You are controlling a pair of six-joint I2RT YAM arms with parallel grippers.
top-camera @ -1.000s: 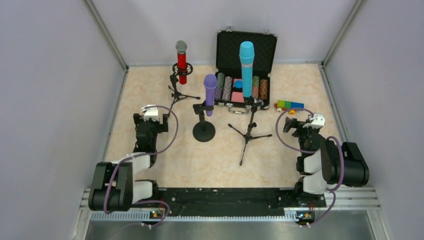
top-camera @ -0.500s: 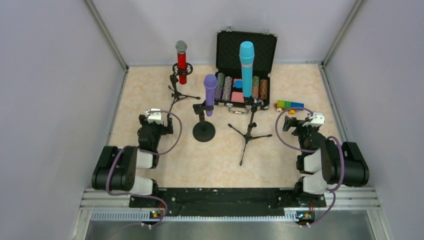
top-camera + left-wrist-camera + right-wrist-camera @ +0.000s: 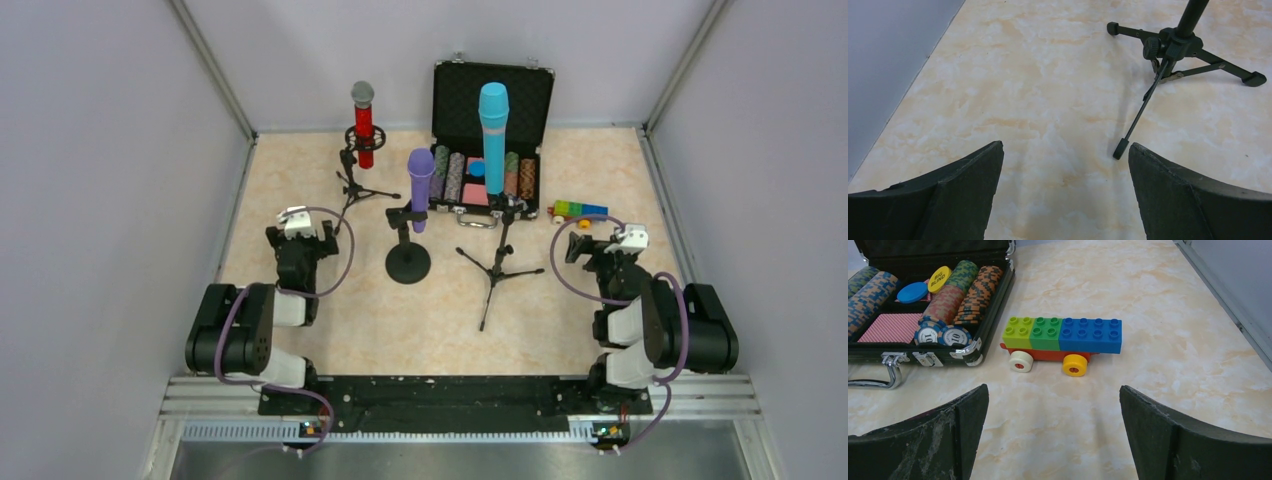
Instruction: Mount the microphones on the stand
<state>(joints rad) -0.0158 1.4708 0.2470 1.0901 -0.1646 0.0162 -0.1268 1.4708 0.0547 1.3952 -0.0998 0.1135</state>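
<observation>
You look done: the red microphone [image 3: 362, 122], purple microphone [image 3: 420, 188] and turquoise microphone [image 3: 492, 135] each sit upright in a stand [image 3: 408, 262]. The left fingers [image 3: 948, 195] and right fingers [image 3: 1188, 440] are released and empty.

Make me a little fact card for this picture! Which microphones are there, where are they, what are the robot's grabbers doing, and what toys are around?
Red microphone: upright in the small tripod stand, far left
Purple microphone: upright in the round-base stand, middle
Turquoise microphone: upright in the tall tripod stand, rightmost
Left end effector: open, empty
Right end effector: open, empty
Other things: open poker chip case; block toy car beside it
</observation>
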